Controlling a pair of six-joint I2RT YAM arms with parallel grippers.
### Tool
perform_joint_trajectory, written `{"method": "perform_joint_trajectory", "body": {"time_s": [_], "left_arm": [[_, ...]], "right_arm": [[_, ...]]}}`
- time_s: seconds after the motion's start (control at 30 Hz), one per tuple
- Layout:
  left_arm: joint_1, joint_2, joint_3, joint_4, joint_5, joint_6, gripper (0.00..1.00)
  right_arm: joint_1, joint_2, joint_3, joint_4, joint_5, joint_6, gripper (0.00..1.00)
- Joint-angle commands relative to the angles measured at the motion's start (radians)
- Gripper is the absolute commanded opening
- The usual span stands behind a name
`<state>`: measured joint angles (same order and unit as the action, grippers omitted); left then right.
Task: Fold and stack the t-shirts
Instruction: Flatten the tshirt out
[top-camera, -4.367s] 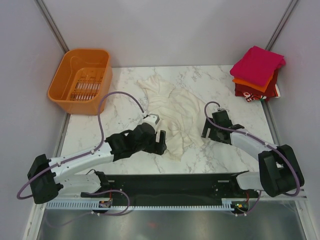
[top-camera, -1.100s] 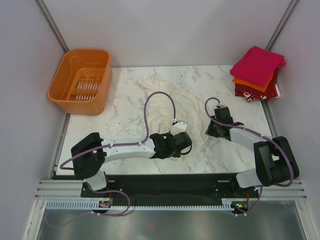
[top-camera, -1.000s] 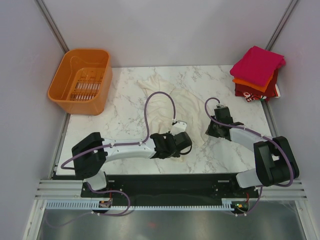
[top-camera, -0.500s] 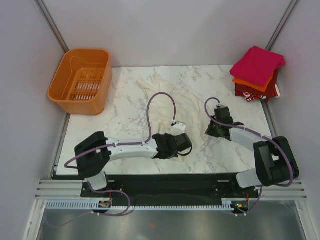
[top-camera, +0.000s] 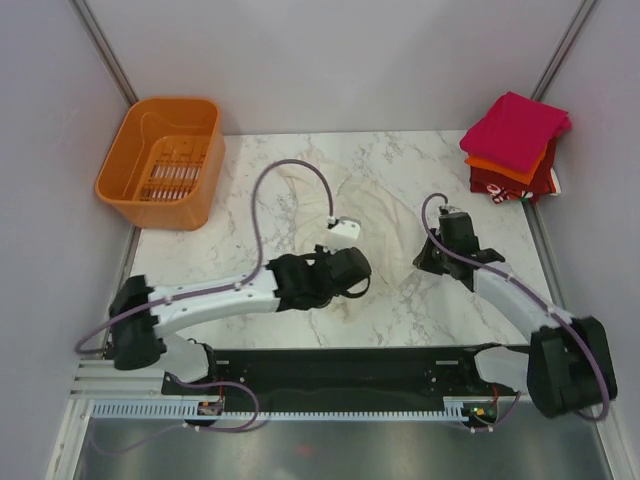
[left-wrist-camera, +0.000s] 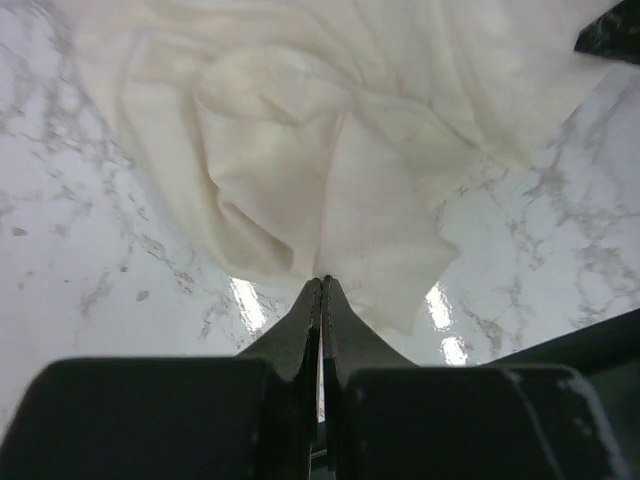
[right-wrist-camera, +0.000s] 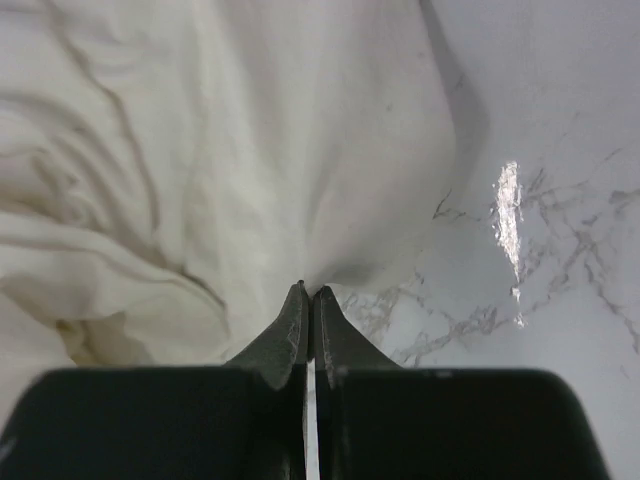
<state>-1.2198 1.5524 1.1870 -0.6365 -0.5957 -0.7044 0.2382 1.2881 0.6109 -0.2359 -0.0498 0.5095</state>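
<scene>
My left end effector (left-wrist-camera: 322, 280) is clenched on the cream shirt (top-camera: 378, 212), its jaws pressed flat together with the near hem of the cloth caught at their tips; from that pinch the fabric spreads away in soft folds towards the far edge of the counter (top-camera: 190, 262); in the wrist view bare marble shows on either side of the hem. My right end effector (right-wrist-camera: 308, 288) is likewise clenched on the same shirt, jaws tight together on its right-hand edge, with creased cloth fanning out to the left of the tips and shiny marble to the right. The two grips are apart on the near half of the counter, the left one near the middle and the right one towards the right edge; the shirt lies between and beyond them, rumpled, over the middle of the counter. At the far right corner sits the folded stack: the pink shirt (top-camera: 515, 128) on top, the orange shirt (top-camera: 497, 163) under it, the dark red shirt (top-camera: 512, 183) at the bottom, all well apart from the cream one. The basket (top-camera: 168, 101) stands at the far left corner, overhanging the left edge of the counter; I cannot tell whether the cream shirt is lifted clear of the marble at either pinch.
</scene>
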Motion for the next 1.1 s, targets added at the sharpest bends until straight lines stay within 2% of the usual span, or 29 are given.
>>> {"method": "perform_joint_trajectory", "body": {"time_s": [0.0,0.07,0.17,0.2,0.3,0.5,0.57,0.6,0.67,0.73,0.77,0.83,0.93,1.07], "left_arm": [[-0.003,-0.274,0.121,-0.104,-0.185,0.081,0.02],[-0.003,-0.354,0.164,-0.144,-0.245,0.112,0.02],[-0.003,-0.488,0.22,-0.144,-0.245,0.112,0.02],[-0.003,-0.549,0.232,-0.207,-0.291,0.155,0.02],[-0.003,-0.629,0.266,-0.209,-0.283,0.299,0.02],[-0.003,-0.793,0.341,-0.212,-0.318,0.428,0.02],[-0.003,-0.842,0.378,-0.219,-0.358,0.425,0.02],[-0.003,-0.857,0.388,-0.227,-0.436,0.386,0.02],[-0.003,-0.894,0.404,-0.282,-0.501,0.315,0.02],[-0.003,-0.897,0.414,-0.36,-0.55,0.225,0.02],[-0.003,-0.896,0.418,-0.376,-0.558,0.208,0.02],[-0.001,-0.871,0.44,-0.408,-0.558,0.184,0.02],[-0.003,-0.848,0.488,-0.423,-0.507,0.207,0.02],[-0.003,-0.807,0.572,-0.401,-0.367,0.313,0.02]], "right_arm": [[0.001,-0.231,0.151,-0.139,-0.032,0.004,0.0],[0.001,-0.286,0.295,-0.212,-0.01,-0.005,0.0],[0.003,-0.34,0.485,-0.342,0.034,-0.037,0.0],[0.003,-0.354,0.53,-0.391,0.044,-0.048,0.0],[0.003,-0.378,0.685,-0.463,0.068,-0.06,0.0],[0.001,-0.403,0.987,-0.588,0.18,-0.103,0.0],[0.001,-0.397,1.106,-0.637,0.26,-0.127,0.0],[0.001,-0.394,1.147,-0.655,0.299,-0.135,0.0],[0.001,-0.377,1.237,-0.683,0.41,-0.163,0.0],[0.001,-0.336,1.305,-0.712,0.418,-0.189,0.0],[0.003,-0.269,1.332,-0.777,0.416,-0.192,0.0],[0.001,-0.234,1.366,-0.819,0.407,-0.178,0.0],[0.003,-0.3,1.313,-0.743,0.377,-0.157,0.0],[0.003,-0.366,1.366,-0.701,0.361,-0.184,0.0]]}}
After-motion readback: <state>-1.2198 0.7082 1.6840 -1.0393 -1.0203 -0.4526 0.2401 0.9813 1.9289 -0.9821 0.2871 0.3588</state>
